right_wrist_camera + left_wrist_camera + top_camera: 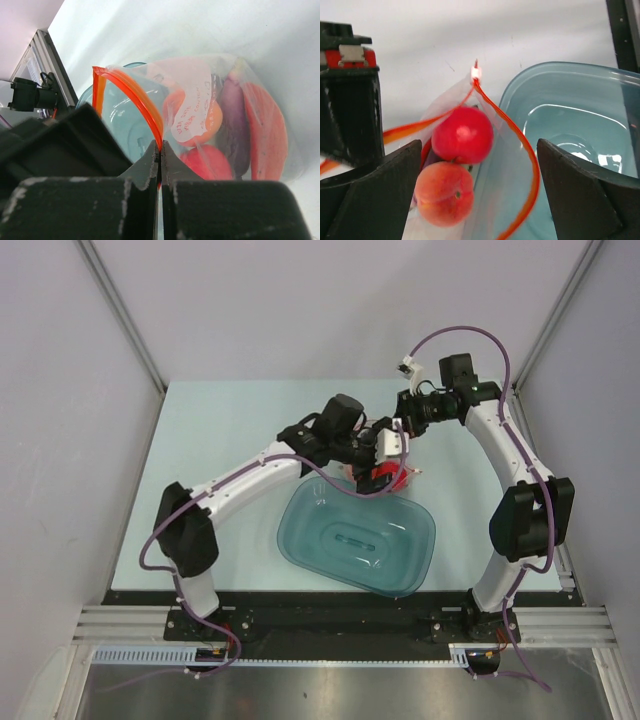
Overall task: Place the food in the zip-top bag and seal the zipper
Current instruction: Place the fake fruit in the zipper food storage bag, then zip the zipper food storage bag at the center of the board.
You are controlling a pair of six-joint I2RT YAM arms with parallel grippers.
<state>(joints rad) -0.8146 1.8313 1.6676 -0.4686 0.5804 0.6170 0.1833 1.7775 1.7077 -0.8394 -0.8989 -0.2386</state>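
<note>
Pinching the zipper (130, 95), the right gripper (160, 145) alone props the zip-top bag (260, 100), left gripper (479, 144) spread; a slip may spill the red apple (462, 134).

You are looking at a clear zip-top bag (235, 70) whose zipper (135, 97) is glowing red-orange. Through it an apple (462, 135) is showing glossy red, a round fruit (444, 192) orange with a red blush, an eggplant (232, 120) purple, a wedge slice (267, 132) red-orange. Its white label (192, 100) is carrying red handwriting. The tub (580, 110) is reading translucent teal, the table (220, 430) pale mint, the arm cables (470, 329) purple.
</note>
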